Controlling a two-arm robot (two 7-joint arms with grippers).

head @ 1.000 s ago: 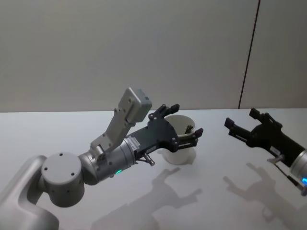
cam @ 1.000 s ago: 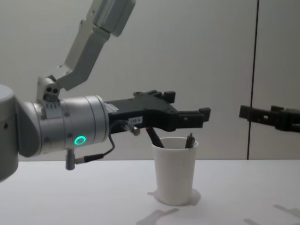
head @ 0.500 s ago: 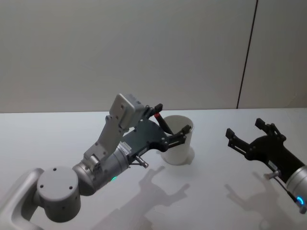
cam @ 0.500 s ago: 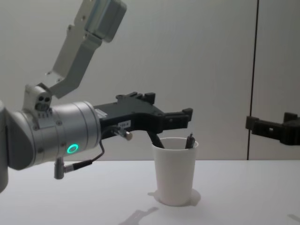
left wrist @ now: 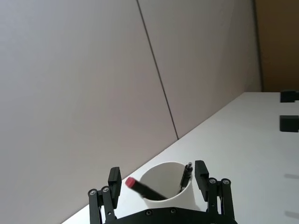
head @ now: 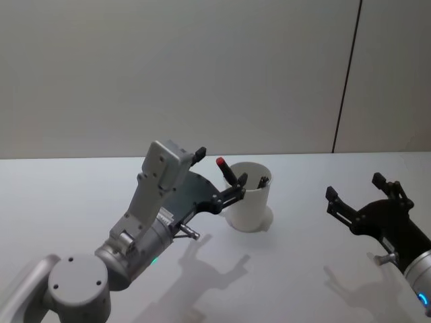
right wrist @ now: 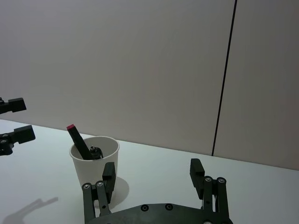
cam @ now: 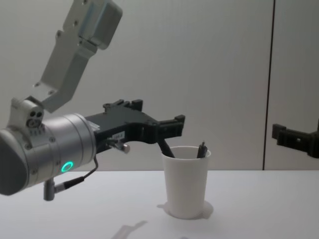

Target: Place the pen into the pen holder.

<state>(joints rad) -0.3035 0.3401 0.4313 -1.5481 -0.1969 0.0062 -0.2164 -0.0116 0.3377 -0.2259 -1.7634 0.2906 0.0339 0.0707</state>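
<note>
At nine o'clock of the pen holder point(head: 247, 202), the left gripper point(head: 219, 176) hangs with jaws spread, empty; the red-capped pen point(head: 229, 172) leans inside beside perhaps another pen point(left wrist: 186, 176), plainer from the wrist. Right gripper point(head: 363, 194): jaws spread, empty.

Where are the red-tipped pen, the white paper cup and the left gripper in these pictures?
Red-tipped pen point(head: 229, 171): head view, on its black shaft.
White paper cup point(cam: 186, 186): chest view, on its outer wall.
Left gripper point(left wrist: 159, 179): left wrist view, midway between its open fingertips.
</note>
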